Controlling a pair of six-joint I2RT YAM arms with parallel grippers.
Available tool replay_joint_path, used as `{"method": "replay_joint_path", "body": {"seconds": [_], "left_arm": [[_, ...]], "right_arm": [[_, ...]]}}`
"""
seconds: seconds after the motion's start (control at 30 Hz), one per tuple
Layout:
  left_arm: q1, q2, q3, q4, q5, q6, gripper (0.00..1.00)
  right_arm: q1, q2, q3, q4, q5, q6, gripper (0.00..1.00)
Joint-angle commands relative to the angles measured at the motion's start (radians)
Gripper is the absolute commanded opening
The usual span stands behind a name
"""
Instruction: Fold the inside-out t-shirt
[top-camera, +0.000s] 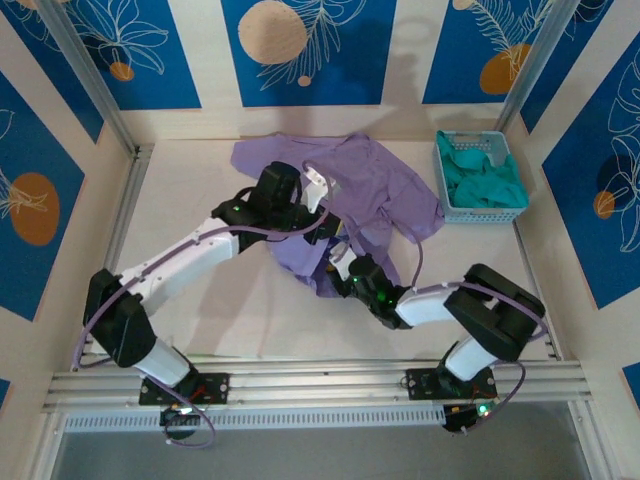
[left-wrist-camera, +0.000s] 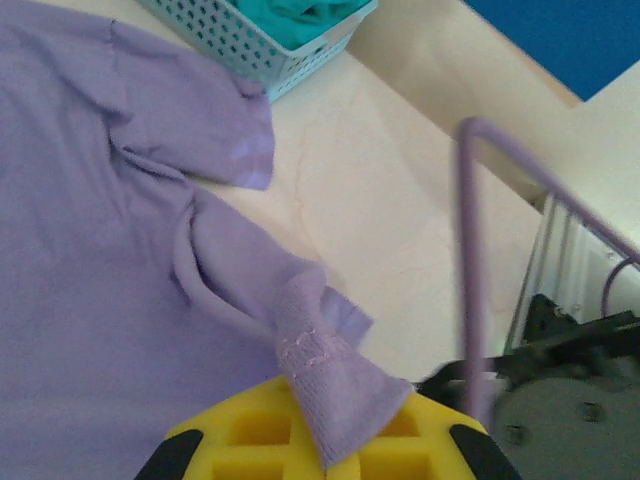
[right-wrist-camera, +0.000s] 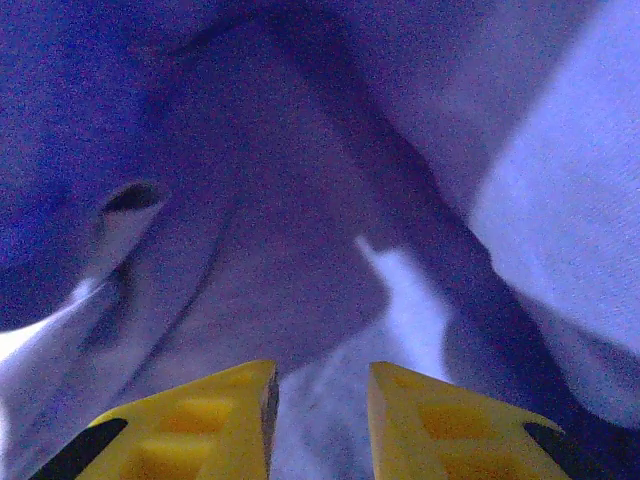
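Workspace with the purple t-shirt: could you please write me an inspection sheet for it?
Surface: pale table, bare at the near side.
Job's things: lavender t-shirt, crumpled, mid-table.
Clutter: light-blue basket at far right, holding a teal garment.
Grippers: left gripper shut on a t-shirt fold; right gripper against the t-shirt, fingers slightly apart, grip unclear.
Cables: purple cables loop along both arms.
Surroundings: blue patterned wall panels, aluminium rails.

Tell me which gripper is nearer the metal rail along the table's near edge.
Right. The right gripper sits over the t-shirt's near part, closer to the rail; the left gripper pinches it farther back.
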Motion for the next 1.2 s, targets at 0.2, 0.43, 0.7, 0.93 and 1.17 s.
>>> {"method": "replay_joint_path", "body": {"seconds": [0.2,0.43,0.7,0.93,1.17], "left_arm": [[-0.002,-0.085,0.084,0.027,0.179,-0.075,0.0],[-0.035,-0.124,0.134,0.011,0.2,-0.048,0.0],[-0.097,-0.048,0.324,-0.035,0.207,-0.023,0.0],[-0.125,0.006,0.506,-0.07,0.251,-0.006,0.0],[-0.126,0.025,0.651,-0.127,0.252,0.033,0.0]], "right_arm": [[-0.041,0.151,0.166,0.091,0.198,-0.058,0.33],[-0.136,0.177,0.315,-0.147,0.135,0.076,0.4],[-0.194,0.288,0.544,-0.452,0.087,0.171,0.57],[-0.252,0.419,0.76,-0.734,0.04,0.264,0.65],[-0.279,0.512,0.907,-0.905,0.005,0.296,0.75]]}}
